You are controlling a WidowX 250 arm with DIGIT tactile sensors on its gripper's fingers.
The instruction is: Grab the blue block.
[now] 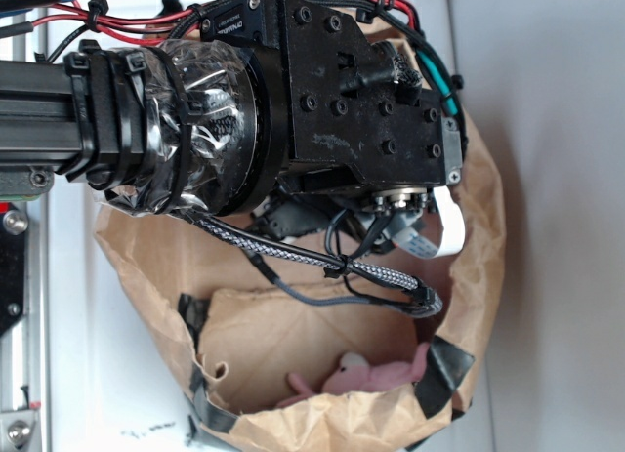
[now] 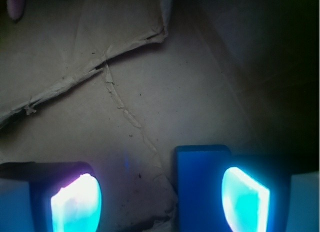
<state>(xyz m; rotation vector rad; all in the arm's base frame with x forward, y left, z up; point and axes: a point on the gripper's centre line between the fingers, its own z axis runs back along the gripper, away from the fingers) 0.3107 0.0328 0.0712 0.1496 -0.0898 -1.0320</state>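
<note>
In the wrist view the tool (image 2: 160, 202) hangs spread apart w/ nothing between its 2 fingers (image 2: 76, 204), both glowing pale cyan at the bottom edge of the frame. The blue block (image 2: 200, 184) lies flat on the creased brown paper floor of the bag (image 2: 125, 91), but not centred in the gap: it sits toward the right-hand finger as the wrist cam frames it, its near-right part hidden behind that finger, its left edge roughly mid-gap. The stretch by the left-hand finger is bare paper. The block's long axis appears to run up-down in the frame, i.e. roughly perpendicular to the line joining the fingers, though its near end runs off the bottom so full length can't be told. That offset is what the coming move turns on: as I judge it, the tool needs a sideways shift toward the right-hand finger's side so both fingers straddle the block's narrow width before descending and closing; closing as is would likely land 1 finger on top of the block. Whether that finger already touches it can't be told. In the exterior view the arm's wrist (image 1: 332, 91) reaches down into the brown paper bag (image 1: 479, 237); the block and fingers are hidden there, and a pink plush toy (image 1: 376, 374) lies at the bag's near side, well apart from the tool.
</note>
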